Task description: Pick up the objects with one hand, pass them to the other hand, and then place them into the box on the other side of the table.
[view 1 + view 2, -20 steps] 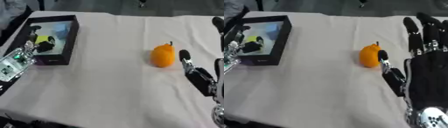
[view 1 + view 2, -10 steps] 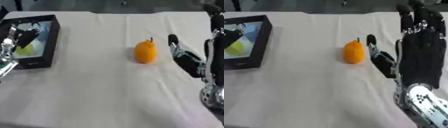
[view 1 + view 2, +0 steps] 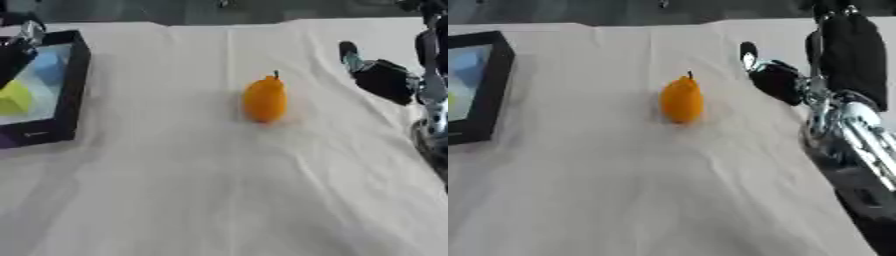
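Broadly, a white cloth (image 3: pixel 219 190) covers the whole surface, creased in long folds that run away from the camera.

On the right side the robot's right hand (image 3: pixel 846 55) stands upright above the cloth — its black fingers (image 3: pixel 859 35) point up and away, straight rather than curled, and they hold nothing. The thumb (image 3: pixel 750 55) sticks out towards the middle of the surface, its tip apart from everything else. Below the hand the silver wrist (image 3: pixel 842 115) and the dark forearm run down to the lower right corner of the right eye view.

At the left edge lies the box (image 3: pixel 70 95), a shallow tray with black walls, its floor pale blue. Inside it sits a yellow-green object (image 3: pixel 13 97), blurred so that only its colour and blocky outline can be told. Over the box's far left corner part of the left hand (image 3: pixel 19 47) shows, black with a bit of silver — I cannot tell whether it is released or clenched.

Near the middle of the surface, well apart from the box and nearer to the right hand, stands an orange pear-shaped fruit (image 3: pixel 264 99) — upright, with a short dark stem on top, touched by neither hand.
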### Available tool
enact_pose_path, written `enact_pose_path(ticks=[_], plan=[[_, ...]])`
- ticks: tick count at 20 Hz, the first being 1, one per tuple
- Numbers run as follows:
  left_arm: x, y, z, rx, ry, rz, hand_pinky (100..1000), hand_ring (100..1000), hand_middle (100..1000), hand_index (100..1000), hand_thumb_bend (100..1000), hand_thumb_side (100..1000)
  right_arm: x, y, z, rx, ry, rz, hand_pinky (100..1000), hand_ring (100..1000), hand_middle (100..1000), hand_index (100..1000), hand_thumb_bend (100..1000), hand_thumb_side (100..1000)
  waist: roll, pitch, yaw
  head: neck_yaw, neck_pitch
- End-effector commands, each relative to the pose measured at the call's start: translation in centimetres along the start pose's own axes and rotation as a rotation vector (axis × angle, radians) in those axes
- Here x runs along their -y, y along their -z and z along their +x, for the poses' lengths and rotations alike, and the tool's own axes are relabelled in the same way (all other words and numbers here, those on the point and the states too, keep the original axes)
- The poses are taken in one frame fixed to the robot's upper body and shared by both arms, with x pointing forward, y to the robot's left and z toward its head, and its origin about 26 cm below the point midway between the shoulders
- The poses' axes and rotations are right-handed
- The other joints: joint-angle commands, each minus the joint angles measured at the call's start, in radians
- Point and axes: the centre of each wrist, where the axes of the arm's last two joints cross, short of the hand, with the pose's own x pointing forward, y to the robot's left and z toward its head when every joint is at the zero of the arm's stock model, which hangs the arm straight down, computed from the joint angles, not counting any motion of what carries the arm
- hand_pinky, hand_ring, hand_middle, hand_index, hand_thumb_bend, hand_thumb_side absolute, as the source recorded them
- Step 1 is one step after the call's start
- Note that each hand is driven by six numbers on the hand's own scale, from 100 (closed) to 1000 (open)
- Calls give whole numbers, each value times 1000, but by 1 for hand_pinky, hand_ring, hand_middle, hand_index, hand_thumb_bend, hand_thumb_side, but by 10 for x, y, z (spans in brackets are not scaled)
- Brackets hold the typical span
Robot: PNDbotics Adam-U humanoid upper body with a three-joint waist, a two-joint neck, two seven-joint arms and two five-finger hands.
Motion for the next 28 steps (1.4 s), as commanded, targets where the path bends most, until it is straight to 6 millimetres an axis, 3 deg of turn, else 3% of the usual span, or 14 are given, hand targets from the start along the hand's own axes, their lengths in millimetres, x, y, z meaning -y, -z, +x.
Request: enact_pose_path(ticks=[1,5,13,17,23,25,28], plan=[[-1,0,15,73,-44,-26,1000,820,940,836,100,697,4,10,-1,-16,3,32,847,799,807,788,472,498,-11,-20,16,-21,-11],[6,3,26,153,-104,-114,1000,811,923,809,100,667,-14,22,-1,-46,11,134,849,803,809,782,477,487,-15,-15,44,-49,-19],[4,4,30,263,-123,-218,1000,813,917,779,100,621,-50,27,2,-77,46,283,845,803,812,787,438,506,-21,-12,78,-83,-28],[4,4,31,268,-120,-228,1000,813,917,779,100,621,-56,27,2,-85,70,300,845,803,812,787,438,506,-21,-12,80,-86,-29],[5,5,33,282,-105,-244,1000,815,910,770,100,599,-65,23,8,-86,133,339,833,788,804,789,492,392,-21,-11,96,-104,-25],[5,4,32,277,-100,-244,1000,815,909,769,100,596,-63,24,8,-89,157,329,829,782,800,784,517,357,-22,-11,97,-104,-23],[6,4,31,271,-94,-241,1000,815,905,766,100,597,-53,26,10,-86,206,292,823,773,792,777,508,387,-23,-11,95,-102,-21]])
